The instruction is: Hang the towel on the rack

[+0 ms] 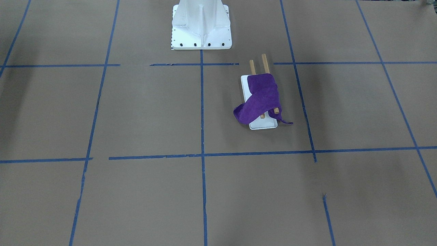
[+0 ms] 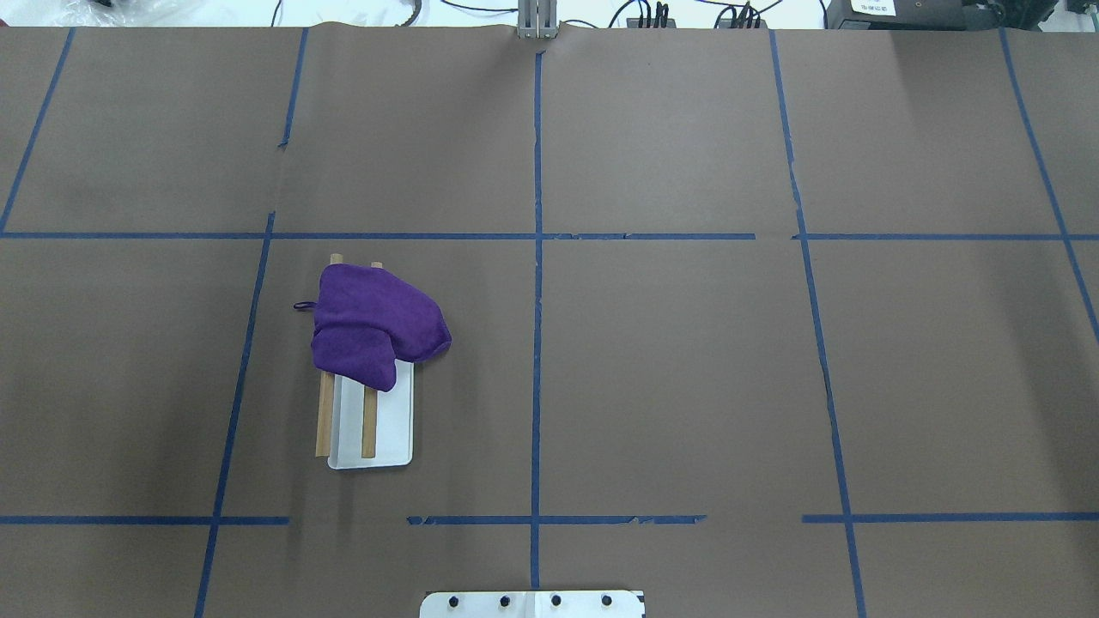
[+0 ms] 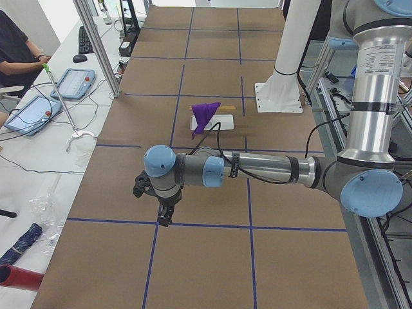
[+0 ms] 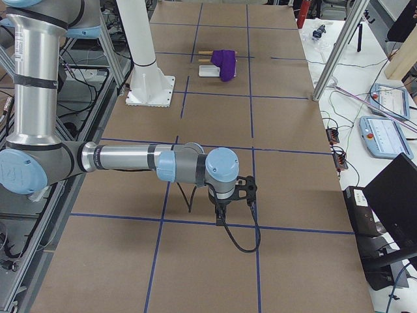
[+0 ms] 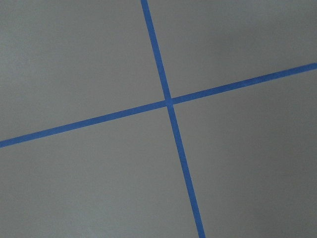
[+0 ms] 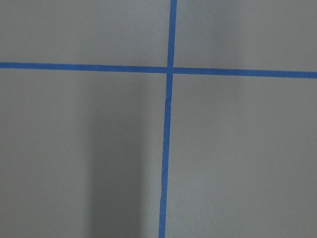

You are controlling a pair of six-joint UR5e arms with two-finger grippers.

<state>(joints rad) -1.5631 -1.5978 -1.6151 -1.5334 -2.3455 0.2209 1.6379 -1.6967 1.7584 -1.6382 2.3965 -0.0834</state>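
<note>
Seeing purple towel [image 1: 261, 97] draping limply over rack [image 2: 386, 429]; judging it soft, light, pinching best at a dangling corner. Finding left tool [image 3: 165, 220], right tool [image 4: 221, 218] parted.

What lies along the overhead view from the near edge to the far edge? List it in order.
white pedestal plate → rack's bare white base → towel, draped over the rods → rods' far tips → cables at the table's far edge.
</note>
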